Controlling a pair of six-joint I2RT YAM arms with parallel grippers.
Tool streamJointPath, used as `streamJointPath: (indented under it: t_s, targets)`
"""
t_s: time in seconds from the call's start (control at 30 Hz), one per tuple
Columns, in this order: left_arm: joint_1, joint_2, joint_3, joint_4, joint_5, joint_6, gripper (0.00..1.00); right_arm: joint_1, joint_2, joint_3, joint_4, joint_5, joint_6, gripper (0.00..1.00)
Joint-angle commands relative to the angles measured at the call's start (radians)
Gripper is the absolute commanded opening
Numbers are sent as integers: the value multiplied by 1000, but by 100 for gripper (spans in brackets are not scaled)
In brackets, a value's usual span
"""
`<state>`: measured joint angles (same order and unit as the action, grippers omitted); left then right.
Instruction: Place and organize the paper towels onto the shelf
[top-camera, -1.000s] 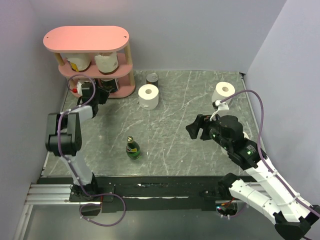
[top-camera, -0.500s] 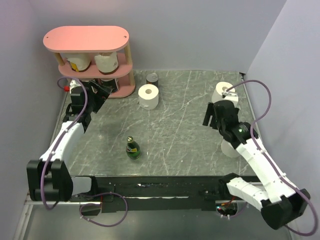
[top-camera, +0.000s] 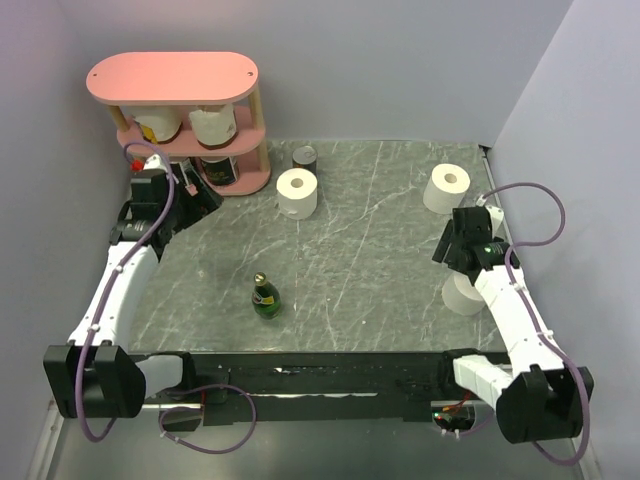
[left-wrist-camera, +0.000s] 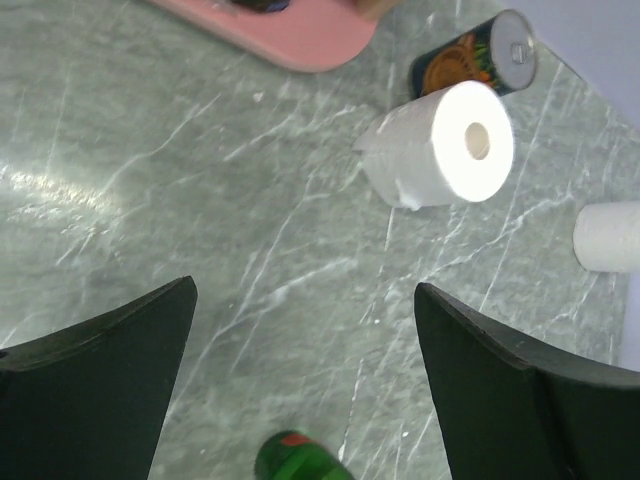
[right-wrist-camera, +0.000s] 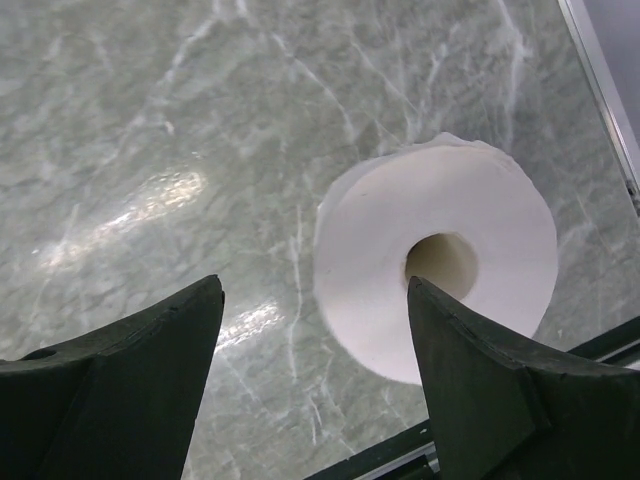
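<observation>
Now R gripper (right-wrist-camera: 313, 290) spread wide by white roll (right-wrist-camera: 440, 270), lower right of frame; L gripper (left-wrist-camera: 305, 290) also spread, empty.

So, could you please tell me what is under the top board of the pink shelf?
A left container and a right container stand on the middle board; the top board hides their tops and anything behind them.

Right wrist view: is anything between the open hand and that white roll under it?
Nothing visible is in the way. The right hand is open above the white roll, which stands on end on the table. The roll sits off-centre, toward one finger rather than mid-gap.
</observation>
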<state>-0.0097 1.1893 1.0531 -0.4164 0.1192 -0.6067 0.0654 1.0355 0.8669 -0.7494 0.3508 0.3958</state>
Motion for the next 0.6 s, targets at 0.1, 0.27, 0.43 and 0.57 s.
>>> streamJointPath:
  t_s: [0.1,0.27,0.43,0.57]
  targets:
    - [47,-89,-45,28,83,39,96,-61,58,6,56,13,5,82]
    - [47,-79,-45,18,106,35,96,-122,84,-17,80,-13,18,82]
    - [51,-88,-50,16,85,30,96,-148,121,-37,120,-59,25,82]
    - [51,-88,-48,18,76,27,96,-154,161,-49,154,-85,15,79]
